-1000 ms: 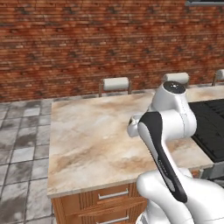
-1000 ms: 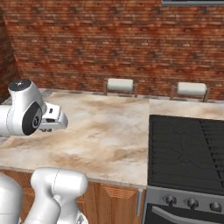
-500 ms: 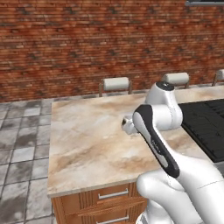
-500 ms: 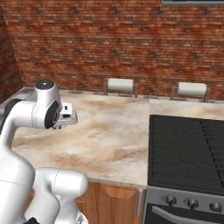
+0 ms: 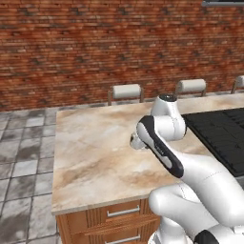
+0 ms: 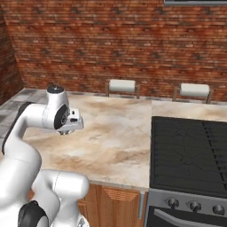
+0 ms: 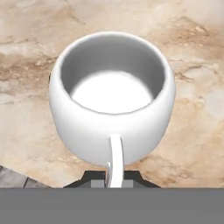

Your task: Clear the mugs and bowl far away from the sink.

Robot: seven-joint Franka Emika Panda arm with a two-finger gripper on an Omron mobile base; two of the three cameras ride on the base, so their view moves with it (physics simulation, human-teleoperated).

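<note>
Gripper (image 7: pixel 114 178) clenched on thin handle of squat plain white ceramic mug (image 7: pixel 112 96), carried above beige marble countertop (image 5: pixel 95 147). Mug looks light, rigid, glazed-slippery, breakable; the thin handle hold could let it swing, rim wall likely steadier.

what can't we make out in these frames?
- Gripper: hand view, fingertips partly hidden by the grey gripper body, on either side of the white mug's handle.
- Mug: left base view, hidden behind the arm.
- Stovetop: cut off by the right edge in both base views.
</note>
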